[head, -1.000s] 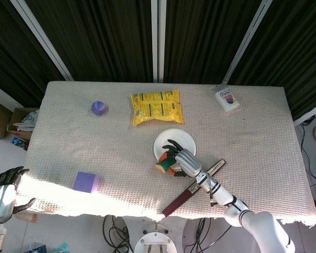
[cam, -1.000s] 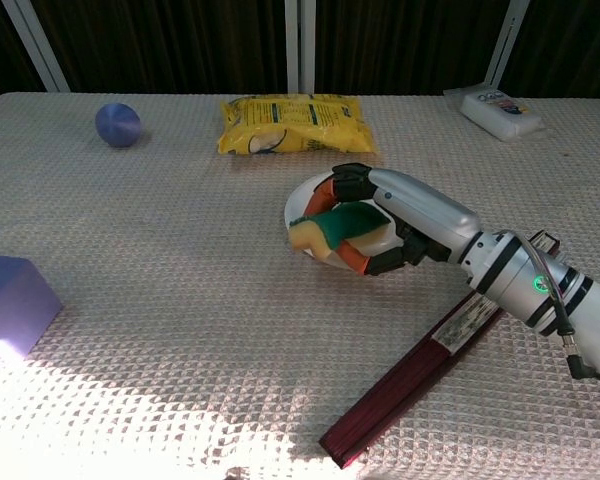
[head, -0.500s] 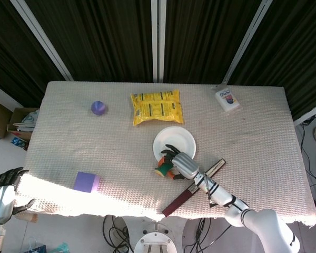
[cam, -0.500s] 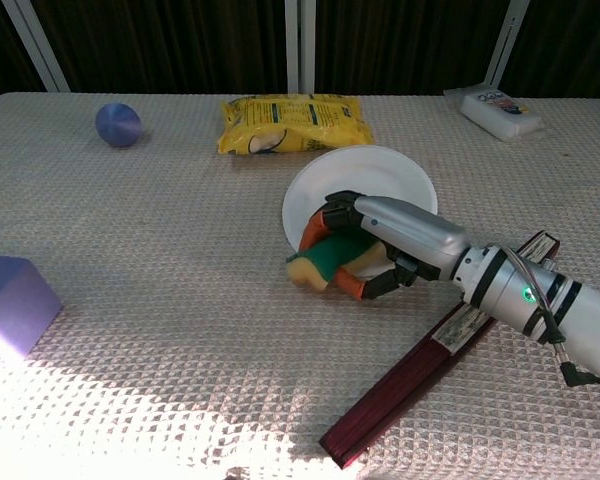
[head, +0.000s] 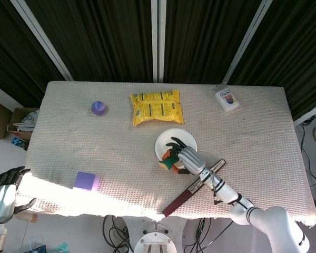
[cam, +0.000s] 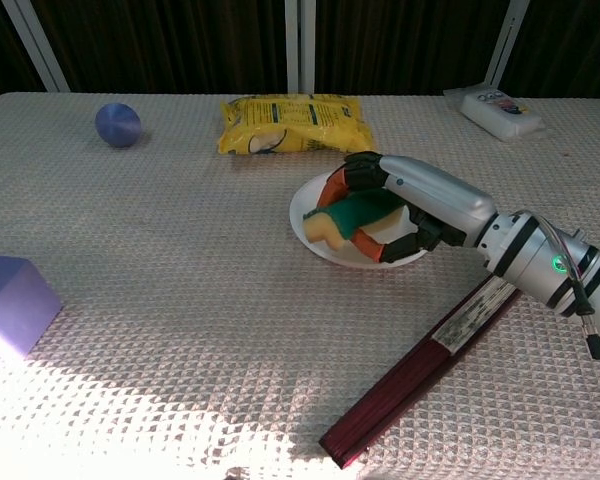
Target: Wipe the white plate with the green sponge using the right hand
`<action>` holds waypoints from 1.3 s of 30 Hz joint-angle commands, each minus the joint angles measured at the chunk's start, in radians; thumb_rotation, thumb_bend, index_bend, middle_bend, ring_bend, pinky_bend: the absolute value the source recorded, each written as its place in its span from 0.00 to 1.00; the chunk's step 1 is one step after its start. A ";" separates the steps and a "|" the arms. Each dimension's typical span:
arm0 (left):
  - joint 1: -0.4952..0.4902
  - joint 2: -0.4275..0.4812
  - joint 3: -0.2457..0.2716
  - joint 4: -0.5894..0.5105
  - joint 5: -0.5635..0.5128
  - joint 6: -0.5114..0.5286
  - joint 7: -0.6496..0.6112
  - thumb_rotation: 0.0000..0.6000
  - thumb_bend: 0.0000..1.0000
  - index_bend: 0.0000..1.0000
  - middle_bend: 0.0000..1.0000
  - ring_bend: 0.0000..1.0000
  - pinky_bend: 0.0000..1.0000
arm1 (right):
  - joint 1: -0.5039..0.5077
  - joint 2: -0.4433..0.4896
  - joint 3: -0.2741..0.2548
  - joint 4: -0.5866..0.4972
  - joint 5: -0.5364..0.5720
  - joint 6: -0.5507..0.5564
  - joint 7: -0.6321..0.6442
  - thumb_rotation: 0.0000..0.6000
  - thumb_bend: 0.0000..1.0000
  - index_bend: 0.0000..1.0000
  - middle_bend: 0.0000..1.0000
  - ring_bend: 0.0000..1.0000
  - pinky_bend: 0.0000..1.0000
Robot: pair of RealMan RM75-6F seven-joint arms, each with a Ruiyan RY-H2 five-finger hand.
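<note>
Your right hand (cam: 405, 210) had its fingers (cam: 365, 175) curled around the green-and-yellow sponge (cam: 348, 217), pressed onto the round white plate (cam: 315, 240) beneath them; wiping looked underway, not visibly finished.

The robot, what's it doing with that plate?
It is wiping the plate. The right robot hand holds a green sponge and has it over the plate, which sits near the middle of the table. The left robot hand is off past the table's corner, holding nothing. A yellow bag, a purple ball, a purple block and a dark flat stick lie around, untouched.
</note>
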 commanded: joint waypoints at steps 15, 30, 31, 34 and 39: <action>0.002 0.001 0.002 0.006 -0.002 -0.002 -0.017 1.00 0.12 0.20 0.14 0.12 0.14 | -0.033 -0.076 -0.015 0.179 -0.002 0.016 0.040 1.00 0.48 0.58 0.43 0.17 0.00; -0.005 0.007 0.003 -0.003 0.009 -0.005 -0.009 1.00 0.12 0.20 0.14 0.12 0.14 | -0.007 0.169 0.060 -0.024 0.046 0.032 -0.184 1.00 0.46 0.57 0.42 0.17 0.00; -0.007 0.008 0.002 -0.005 0.013 -0.006 -0.007 1.00 0.12 0.20 0.14 0.12 0.14 | -0.008 0.218 0.069 -0.071 0.065 0.000 -0.244 1.00 0.45 0.56 0.42 0.16 0.00; -0.012 0.007 0.002 -0.010 0.020 -0.007 -0.004 1.00 0.12 0.20 0.14 0.12 0.14 | -0.016 0.315 0.091 -0.171 0.126 -0.087 -0.373 1.00 0.44 0.54 0.42 0.15 0.00; -0.015 0.007 0.003 -0.013 0.026 -0.008 0.001 1.00 0.12 0.20 0.14 0.12 0.14 | -0.021 0.356 0.128 -0.203 0.234 -0.231 -0.453 1.00 0.42 0.51 0.40 0.15 0.00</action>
